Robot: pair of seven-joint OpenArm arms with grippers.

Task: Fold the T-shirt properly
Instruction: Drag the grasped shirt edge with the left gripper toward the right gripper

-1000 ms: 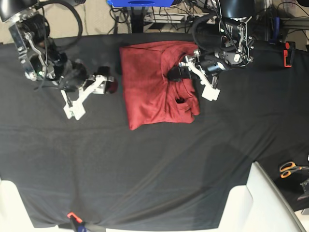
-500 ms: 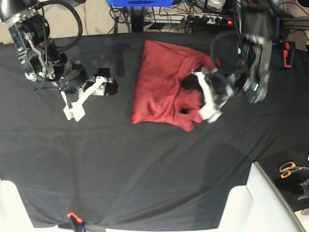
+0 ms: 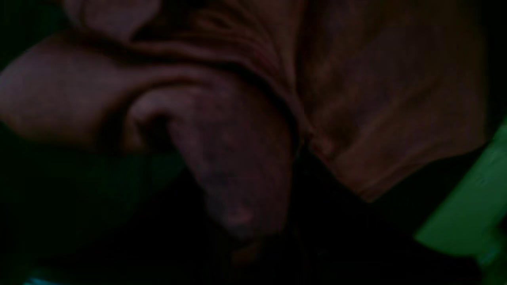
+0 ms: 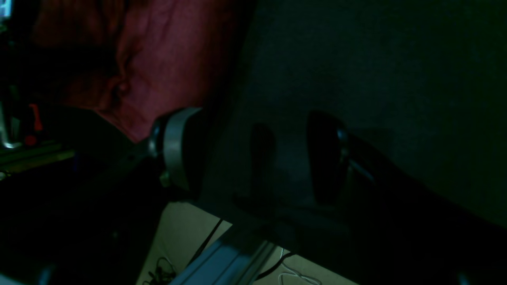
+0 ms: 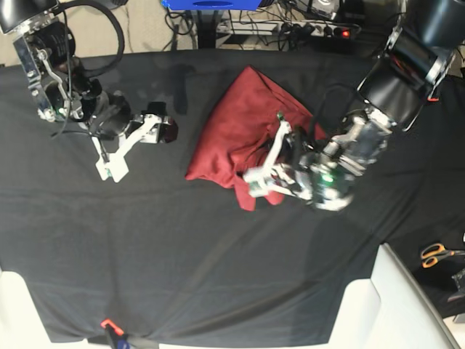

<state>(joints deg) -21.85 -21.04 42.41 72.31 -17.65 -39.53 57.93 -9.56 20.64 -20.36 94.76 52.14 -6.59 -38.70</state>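
Base view: one T-shirt (image 5: pixel 236 127), plain maroon, thin soft knit, sits bunched in an uneven wedge on the black table cloth (image 5: pixel 218 262), toward the far middle of the table. Its top comes to a blunt peak, its left corner to a point, and a rumpled flap hangs down at the lower right, under my left gripper (image 5: pixel 267 166). That gripper is white plastic, and its fingers are closed on the gathered fabric at the shirt's right edge; the arm behind it is blurred. My left wrist view is very dark, but it shows the same cloth close up: soft ridged folds, one rounded lobe of fabric drooping, a hemmed edge running diagonally.

My right gripper (image 5: pixel 138 145) rests well apart from the shirt, on the left of the base view, low over the cloth. Its two white fingers are spread with nothing between them. My right wrist view shows the gap plainly, with bare dark cloth behind and the maroon shirt in the upper left corner.

Other things: one pair of orange-handled scissors (image 5: pixel 436 254) at the right edge, and one small orange clamp (image 5: pixel 109 325) on the near edge of the cloth.
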